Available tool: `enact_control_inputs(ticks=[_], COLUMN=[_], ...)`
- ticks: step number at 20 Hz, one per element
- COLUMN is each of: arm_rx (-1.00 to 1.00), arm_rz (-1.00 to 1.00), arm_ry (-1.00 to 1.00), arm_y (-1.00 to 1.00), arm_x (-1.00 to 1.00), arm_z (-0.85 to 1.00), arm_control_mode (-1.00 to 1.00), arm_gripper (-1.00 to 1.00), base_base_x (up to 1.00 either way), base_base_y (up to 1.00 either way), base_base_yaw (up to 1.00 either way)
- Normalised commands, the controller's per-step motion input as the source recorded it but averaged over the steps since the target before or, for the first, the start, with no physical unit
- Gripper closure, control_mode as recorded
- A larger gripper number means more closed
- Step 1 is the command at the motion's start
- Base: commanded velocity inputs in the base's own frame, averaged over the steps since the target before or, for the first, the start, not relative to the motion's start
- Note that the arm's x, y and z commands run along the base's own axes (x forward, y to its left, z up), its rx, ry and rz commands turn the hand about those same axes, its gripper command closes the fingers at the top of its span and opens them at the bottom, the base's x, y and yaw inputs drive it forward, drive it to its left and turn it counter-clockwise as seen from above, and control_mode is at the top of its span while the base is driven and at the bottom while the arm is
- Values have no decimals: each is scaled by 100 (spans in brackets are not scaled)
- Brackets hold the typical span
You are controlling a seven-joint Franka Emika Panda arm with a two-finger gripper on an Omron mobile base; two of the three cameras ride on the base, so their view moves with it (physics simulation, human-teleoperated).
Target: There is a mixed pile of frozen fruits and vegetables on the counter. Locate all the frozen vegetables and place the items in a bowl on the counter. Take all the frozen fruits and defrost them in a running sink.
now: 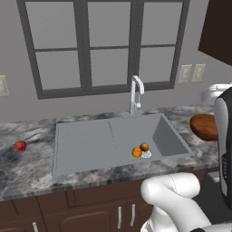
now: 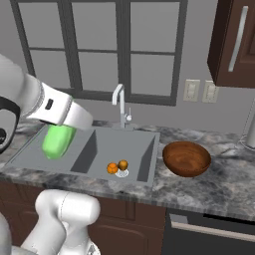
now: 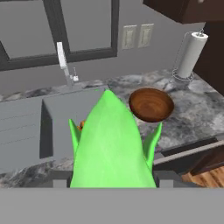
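Left base view: two orange balls (image 1: pixel 140 150) lie beside the drain in the sink (image 1: pixel 90 140); a red ball (image 1: pixel 20 145) sits on the counter (image 1: pixel 27 172) to the left. The wooden bowl (image 1: pixel 205 127) stands right of the basin.

Right base view: the green pointed piece (image 2: pixel 58 141) hangs below the wrist, above the drainboard, well apart from the bowl, which lies across the basin to the right.

Hand view: the gripper (image 3: pixel 113 181) is part-closed on the vegetable, whose long axis points forward; the bowl lies ahead and right.
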Motion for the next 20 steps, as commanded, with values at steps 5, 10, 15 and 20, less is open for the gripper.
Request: enact_control_inputs(ticks=[5, 10, 15, 20], arm_rx=[-10, 0, 1, 4], arm_rz=[-12, -4, -2, 0], arm_ry=[1, 0, 3, 0], arm_y=[-66, -47, -31, -21], arm_x=[1, 14, 10, 16], arm_z=[0, 0, 0, -18], arm_control_mode=[-100, -100, -100, -100], arm_gripper=[100, 100, 100, 100], base_base_x=[0, 0, 0, 0], base_base_y=[0, 0, 0, 0], base_base_yaw=[0, 0, 0, 0])
